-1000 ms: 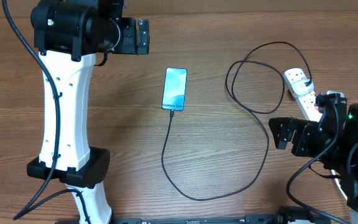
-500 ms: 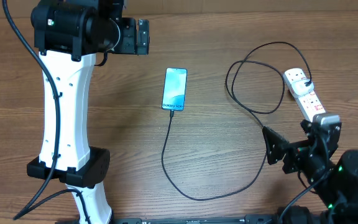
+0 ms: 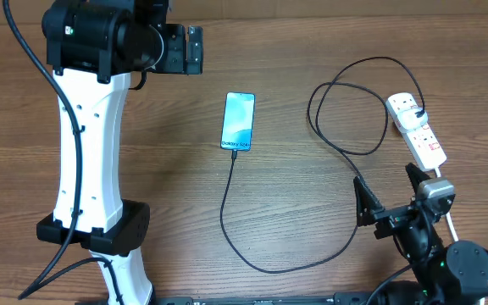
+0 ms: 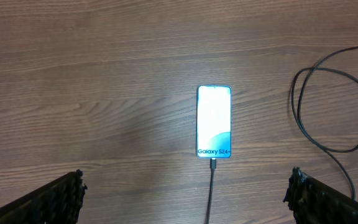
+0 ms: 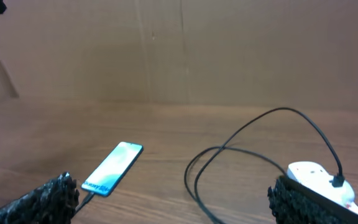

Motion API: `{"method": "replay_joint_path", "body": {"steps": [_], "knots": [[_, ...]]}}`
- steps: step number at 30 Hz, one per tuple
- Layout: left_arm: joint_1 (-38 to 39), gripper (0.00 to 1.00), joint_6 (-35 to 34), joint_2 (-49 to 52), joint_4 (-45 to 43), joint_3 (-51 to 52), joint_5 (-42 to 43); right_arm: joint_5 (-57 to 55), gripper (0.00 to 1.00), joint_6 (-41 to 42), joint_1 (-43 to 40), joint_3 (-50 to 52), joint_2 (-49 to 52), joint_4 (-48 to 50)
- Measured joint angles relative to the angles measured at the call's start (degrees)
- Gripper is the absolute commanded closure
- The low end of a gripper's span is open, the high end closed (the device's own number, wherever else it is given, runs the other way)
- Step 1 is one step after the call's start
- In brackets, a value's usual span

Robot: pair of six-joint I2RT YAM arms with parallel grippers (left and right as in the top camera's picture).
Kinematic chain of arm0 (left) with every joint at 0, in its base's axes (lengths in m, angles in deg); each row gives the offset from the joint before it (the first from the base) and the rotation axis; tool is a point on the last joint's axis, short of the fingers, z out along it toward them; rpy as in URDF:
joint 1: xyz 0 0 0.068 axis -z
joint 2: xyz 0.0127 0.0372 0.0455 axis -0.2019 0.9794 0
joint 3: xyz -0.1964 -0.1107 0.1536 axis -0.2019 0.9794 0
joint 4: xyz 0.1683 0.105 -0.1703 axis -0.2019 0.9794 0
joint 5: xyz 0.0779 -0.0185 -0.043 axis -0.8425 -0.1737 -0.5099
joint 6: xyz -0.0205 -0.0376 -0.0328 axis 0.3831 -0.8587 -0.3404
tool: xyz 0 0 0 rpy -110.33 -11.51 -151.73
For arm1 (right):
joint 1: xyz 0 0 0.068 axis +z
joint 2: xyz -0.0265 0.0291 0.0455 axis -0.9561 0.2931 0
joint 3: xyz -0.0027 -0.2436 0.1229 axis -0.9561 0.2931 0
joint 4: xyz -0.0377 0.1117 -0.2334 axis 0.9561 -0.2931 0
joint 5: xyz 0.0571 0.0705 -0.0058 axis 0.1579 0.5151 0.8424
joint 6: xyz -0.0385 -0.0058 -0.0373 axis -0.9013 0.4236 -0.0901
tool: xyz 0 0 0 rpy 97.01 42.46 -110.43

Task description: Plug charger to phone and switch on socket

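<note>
The phone (image 3: 237,120) lies screen up in the middle of the table, also in the left wrist view (image 4: 214,121) and right wrist view (image 5: 112,168). The black charger cable (image 3: 295,267) has its tip in the phone's near end, loops right, and its plug sits in the white socket strip (image 3: 417,130) at the right. My left gripper (image 3: 195,50) is open, high above the table left of the phone. My right gripper (image 3: 390,192) is open and empty near the front right, below the strip.
The left arm's white column (image 3: 90,161) stands at the left. The cable's loop (image 3: 350,106) lies between phone and strip. A brown wall (image 5: 179,50) backs the table.
My right arm has pulled back from the socket strip toward the front edge, uncovering the strip. The left arm, phone and cable have not moved.
</note>
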Motion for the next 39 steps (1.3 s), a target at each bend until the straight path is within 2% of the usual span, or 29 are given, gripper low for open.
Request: {"method": "replay_joint_path", "body": {"steps": [8, 16, 27, 39], "knots": [[-0.02, 0.00, 0.00, 0.00, 0.00, 0.00, 0.02, 0.02, 0.00, -0.17, 0.00, 8.09, -4.94, 9.49], [0.00, 0.00, 0.00, -0.02, -0.02, 0.00, 0.02, -1.07, 0.00, -0.15, 0.00, 13.44, -7.87, 12.37], [0.00, 0.00, 0.00, 0.00, -0.02, 0.00, 0.02, -2.86, 0.00, -0.42, 0.31, 16.31, -8.11, 19.06], [0.00, 0.00, 0.00, 0.00, -0.02, 0.00, 0.02, -3.15, 0.00, -2.93, 1.88, 16.92, -8.11, 21.16]]}}
